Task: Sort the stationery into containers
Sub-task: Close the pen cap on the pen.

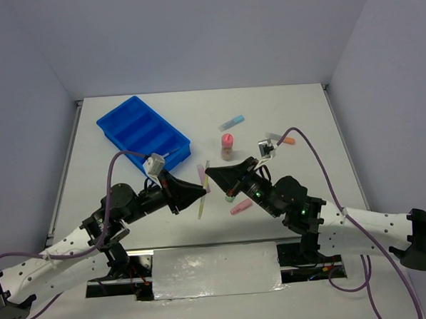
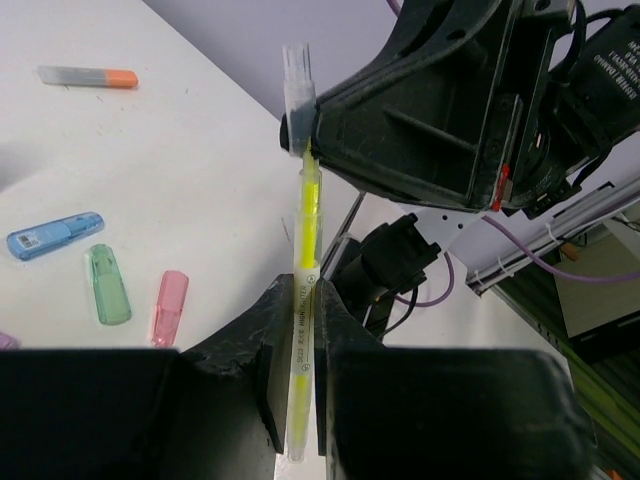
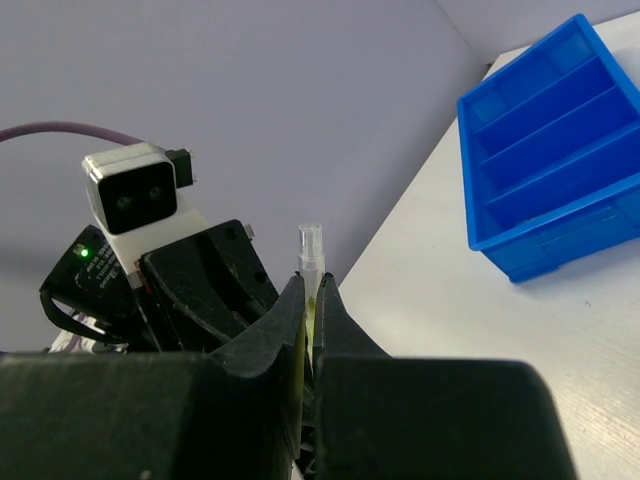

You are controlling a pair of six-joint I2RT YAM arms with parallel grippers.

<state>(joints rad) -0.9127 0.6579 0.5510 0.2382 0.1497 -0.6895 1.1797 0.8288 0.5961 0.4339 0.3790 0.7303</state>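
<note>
**Item:** yellow pen (image 2: 303,230), thin, with a clear cap at one end
**Location:** off the table (image 1: 310,104), over its near middle, well apart from the blue tray (image 3: 570,238)
**Hold:** gripped by both grippers, the uncapped end sticking out free
- Left gripper (image 2: 303,300): jaws drawn narrow on the lower barrel
- Right gripper (image 3: 310,295): clamped tight on the capped end

**Container:** blue tray with four long compartments, at the far left of the table

**Loose on table:**
- Pink-capped bottle (image 1: 227,146): upright, near the middle
- Blue stick (image 1: 232,120): lying beyond the bottle
- Orange-tipped stick (image 1: 287,140): to the right of the bottle
- Green stick (image 2: 107,284) and pink stick (image 2: 170,305): lying just beside each other, near the two grippers
</note>
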